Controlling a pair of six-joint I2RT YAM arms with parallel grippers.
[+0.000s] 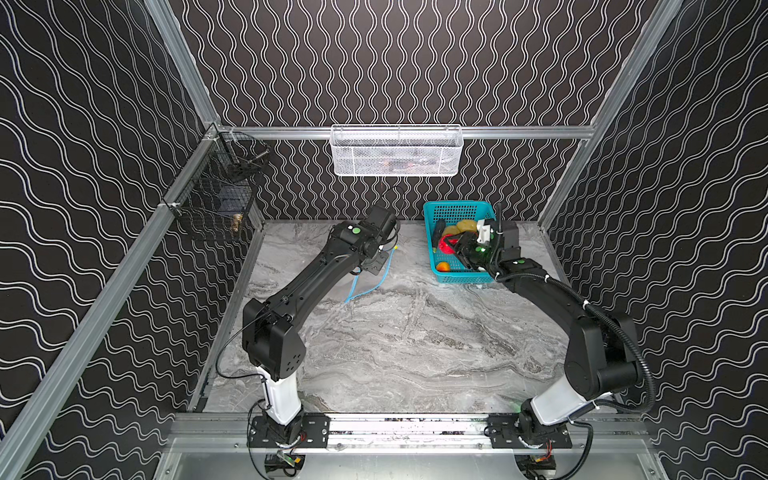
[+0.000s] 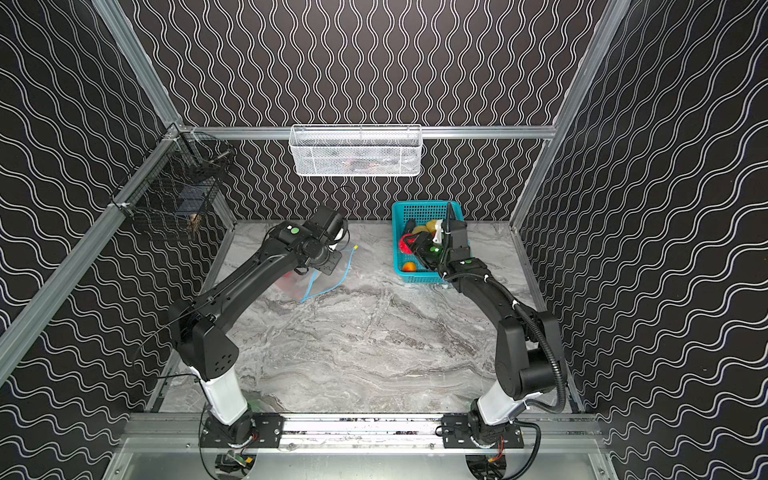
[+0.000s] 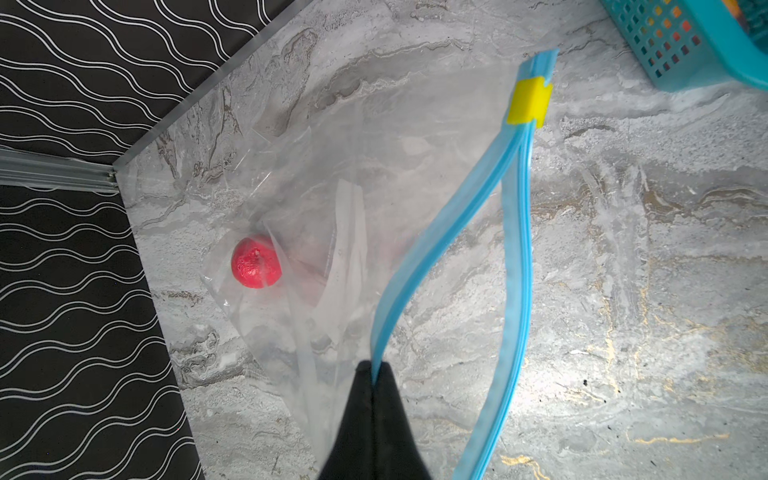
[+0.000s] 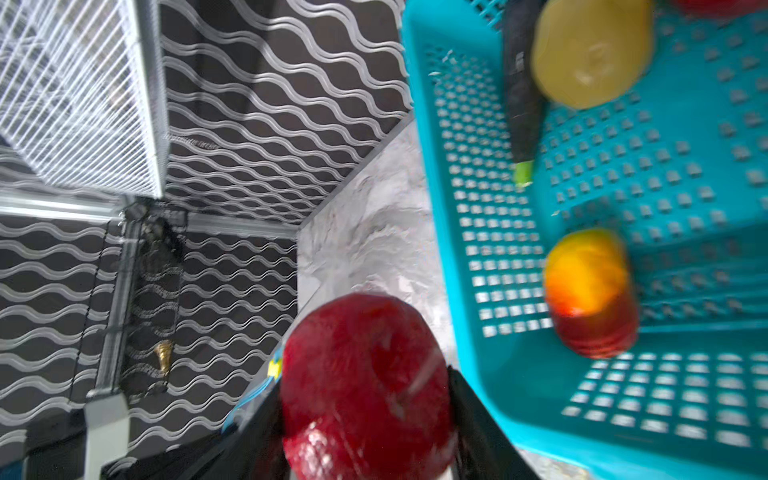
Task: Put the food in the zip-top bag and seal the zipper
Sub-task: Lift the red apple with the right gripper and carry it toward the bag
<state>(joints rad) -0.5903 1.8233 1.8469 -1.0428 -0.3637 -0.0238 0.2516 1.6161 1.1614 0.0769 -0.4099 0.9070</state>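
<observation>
The right claw (image 4: pixel 368 409) stands roughly half open, its jaws pressed to either side of a red tomato (image 4: pixel 357 345), raised above the teal basket (image 4: pixel 469 174) that sits by the bench's (image 1: pixel 415 340) far right corner. From here the tomato looks smooth, round and light, likely to squirt free if pinched off-centre, so a hold across its widest part seems safest. Below it in the basket lie a yellow-brown potato (image 4: pixel 590 54), a dark cucumber (image 4: pixel 521 104) and an orange-yellow piece (image 4: pixel 588 282). Across the bench, the left claw (image 3: pixel 375 368) is shut tight on one lip of the zipper (image 3: pixel 449 237), holding the mouth of the zip-top bag (image 3: pixel 332 166) lifted and gaping. The bag lies toward the far left corner, clear and creased, with another tomato (image 3: pixel 255 262) already inside. Its film looks thin, limp and slippery; I'd say the stiffer blue strip is the only sound place to grip it, and the yellow slider (image 3: pixel 530 102) at the strip's end is the part to pull for sealing.
</observation>
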